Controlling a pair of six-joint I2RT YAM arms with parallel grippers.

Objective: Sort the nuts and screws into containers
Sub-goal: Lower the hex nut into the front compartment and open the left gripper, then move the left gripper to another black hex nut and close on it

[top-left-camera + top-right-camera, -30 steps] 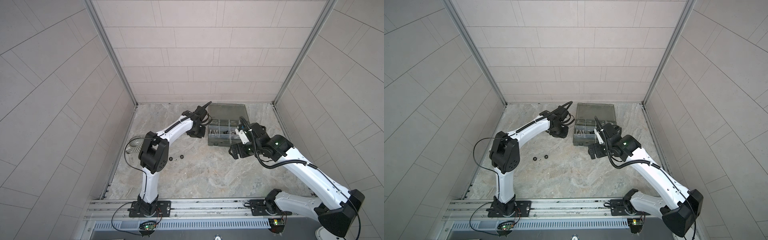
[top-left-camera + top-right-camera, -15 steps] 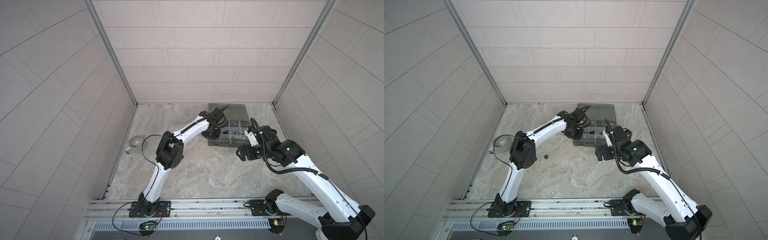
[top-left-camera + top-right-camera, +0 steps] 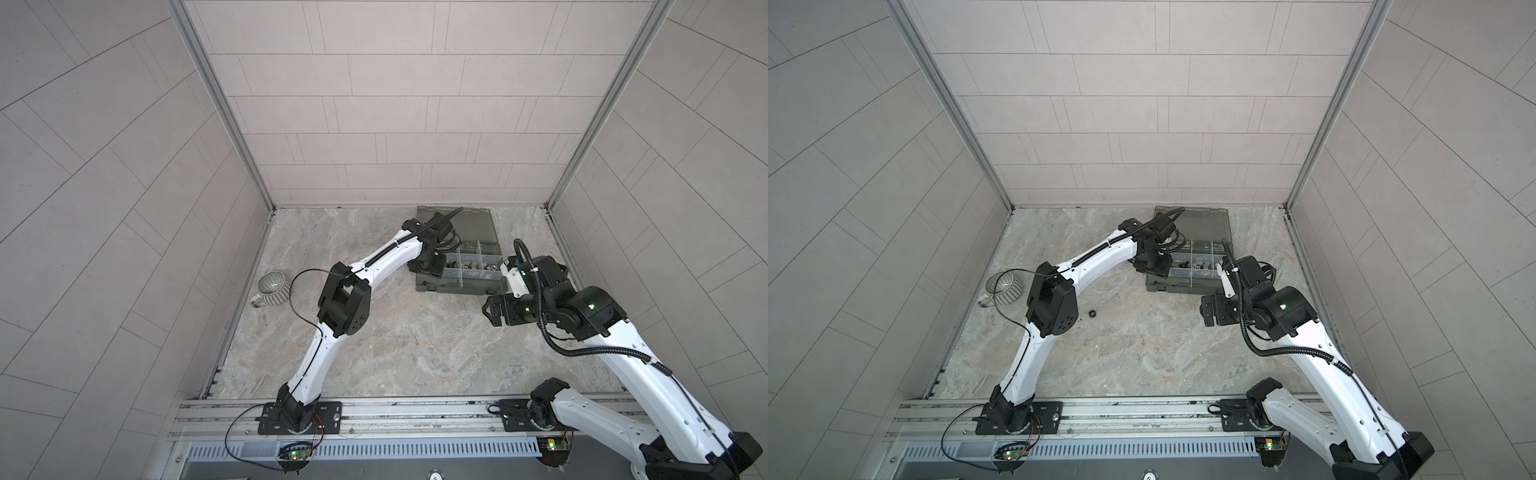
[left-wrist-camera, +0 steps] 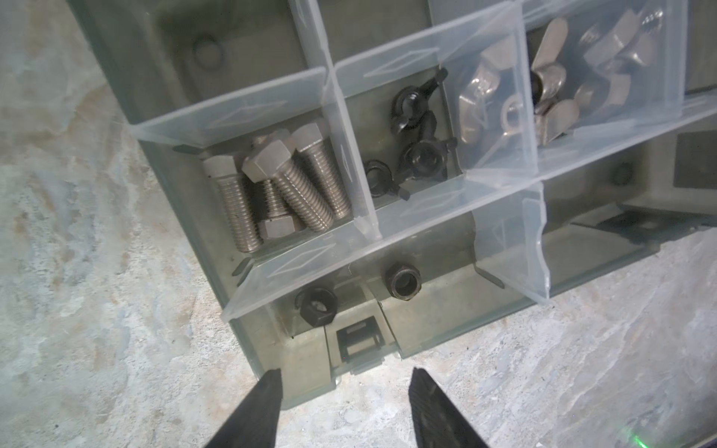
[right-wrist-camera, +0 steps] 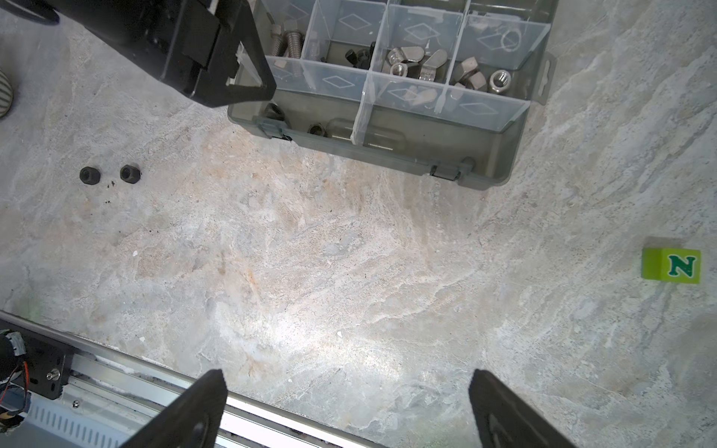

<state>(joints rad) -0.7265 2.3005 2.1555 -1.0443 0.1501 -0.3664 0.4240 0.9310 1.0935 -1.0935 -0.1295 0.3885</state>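
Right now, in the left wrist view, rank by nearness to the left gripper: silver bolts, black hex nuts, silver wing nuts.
1. black hex nuts, front-edge compartment by the left gripper.
2. silver bolts, corner compartment behind.
3. silver wing nuts, farthest along the row.

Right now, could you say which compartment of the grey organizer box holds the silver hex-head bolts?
The end compartment beside the black wing nuts, against the box's side wall.

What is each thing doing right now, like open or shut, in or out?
Box lid: open, folded back.
Left gripper: open, empty, above the box's edge.
Right gripper: open, empty, over the table.
Screws: lying together in one compartment.
Two black nuts: loose on the table.
Mug: upright.
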